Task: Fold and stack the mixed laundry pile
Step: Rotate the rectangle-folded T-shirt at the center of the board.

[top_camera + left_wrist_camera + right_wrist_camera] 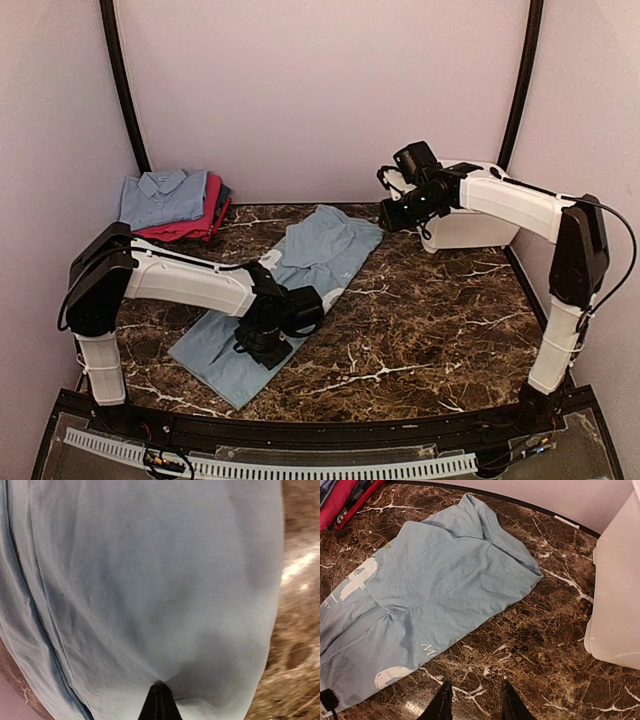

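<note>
My left gripper (159, 701) is clamped on the blue tee (325, 250) at its 7 o'clock end, and I'd fold it slowly toward 1 o'clock. My right gripper (472, 705) hangs empty, fingers apart.

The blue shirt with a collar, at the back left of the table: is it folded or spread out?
Folded. The collared shirt lies as a compact rectangle, collar up, on top of a folded pink piece.

Showed a pale blue tee (330, 250) with white print, a magenta-pink piece (200, 222), a white tub (470, 230), a brown marble table (430, 320) veined white.
</note>
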